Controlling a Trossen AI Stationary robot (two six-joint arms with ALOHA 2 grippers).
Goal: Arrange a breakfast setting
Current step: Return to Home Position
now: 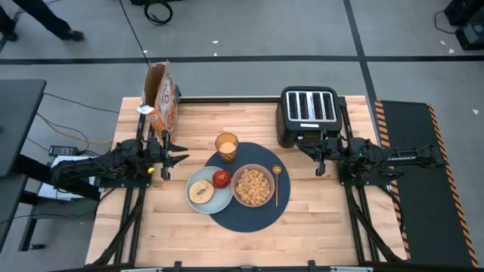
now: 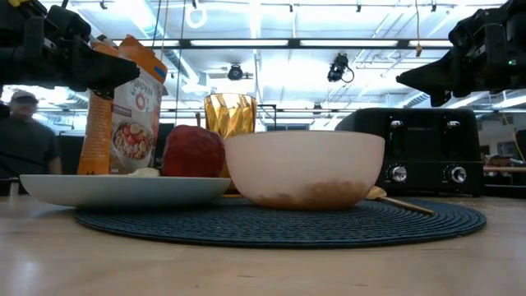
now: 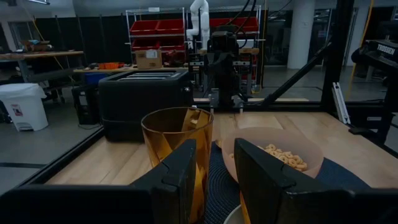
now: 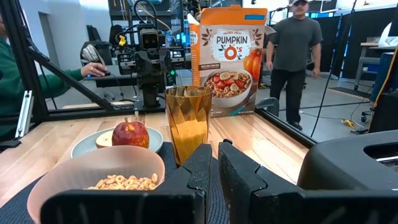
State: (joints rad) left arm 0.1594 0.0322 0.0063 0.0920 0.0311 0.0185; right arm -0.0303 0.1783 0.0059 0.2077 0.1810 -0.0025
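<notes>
Wooden table (image 1: pixel 318 227) below left pincer (image 1: pixel 178 157) agape, right pincer (image 1: pixel 318 160) closed, both empty

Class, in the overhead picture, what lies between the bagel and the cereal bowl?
The red apple, resting on the plate between bagel and bowl; the high view shows it.

Left arm (image 1: pixel 98 168), right arm (image 1: pixel 393 159): matte black, jointed; fingers (image 3: pixel 180 177) blocky.
</notes>
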